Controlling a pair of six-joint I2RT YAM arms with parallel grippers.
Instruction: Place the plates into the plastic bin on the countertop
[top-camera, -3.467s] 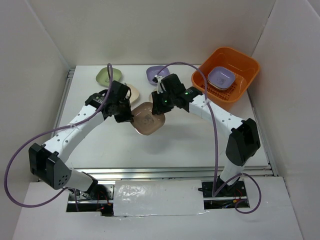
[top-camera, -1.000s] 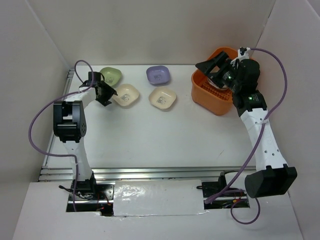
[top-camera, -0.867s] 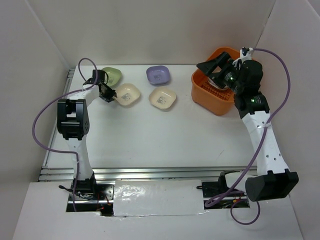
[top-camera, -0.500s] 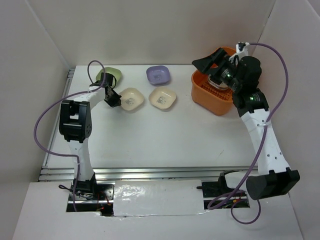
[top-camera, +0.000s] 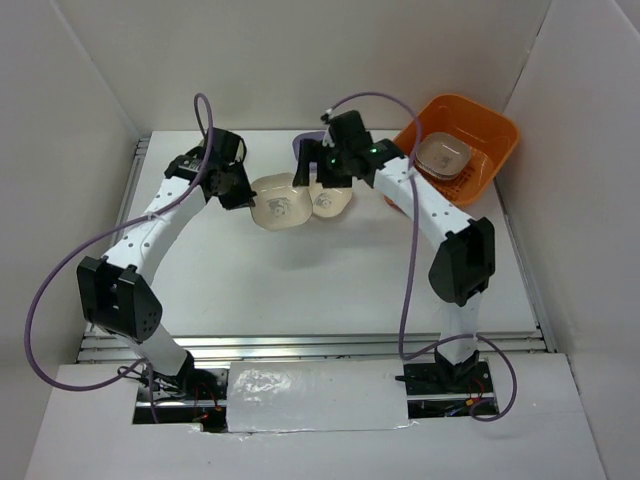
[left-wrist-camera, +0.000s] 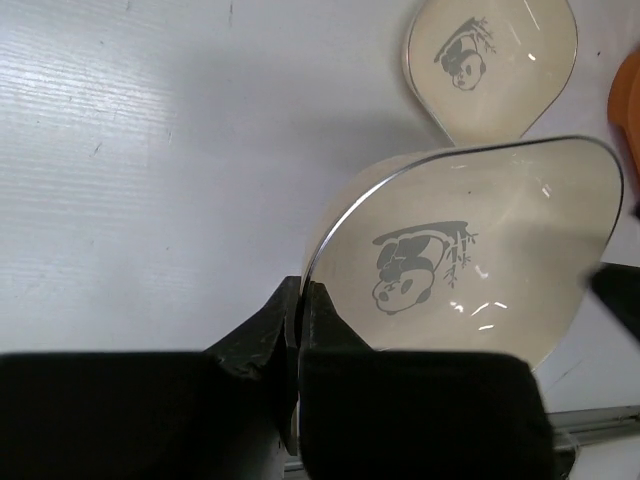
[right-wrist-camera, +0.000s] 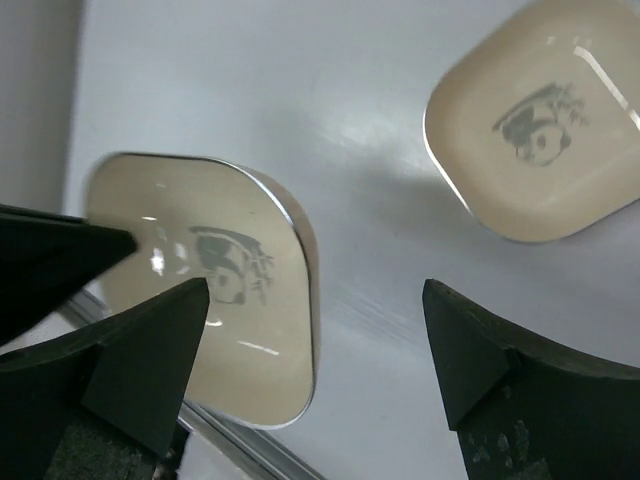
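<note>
My left gripper (top-camera: 243, 190) is shut on the rim of a cream plate (top-camera: 279, 206) and holds it tilted above the countertop (top-camera: 300, 280). In the left wrist view the jaws (left-wrist-camera: 300, 292) pinch the plate (left-wrist-camera: 480, 250) at its edge. My right gripper (top-camera: 316, 186) stands open beside the plate's far edge. In the right wrist view that rim (right-wrist-camera: 305, 290) lies between its spread fingers (right-wrist-camera: 150, 360). A second cream plate (top-camera: 337, 201) rests on the countertop. A lilac plate (top-camera: 304, 146) shows partly behind the right gripper. The orange plastic bin (top-camera: 492, 122) holds stacked plates (top-camera: 443, 155).
White walls close in the countertop at the back and on both sides. A metal rail (top-camera: 300, 345) runs along the front edge. The left arm's cable (top-camera: 205, 120) loops above its wrist, and the right arm's cable (top-camera: 410, 290) hangs over the right half.
My left gripper has shut on the cream plate and carried it up and right toward the centre. My right arm has swung from the bin over to that plate.
</note>
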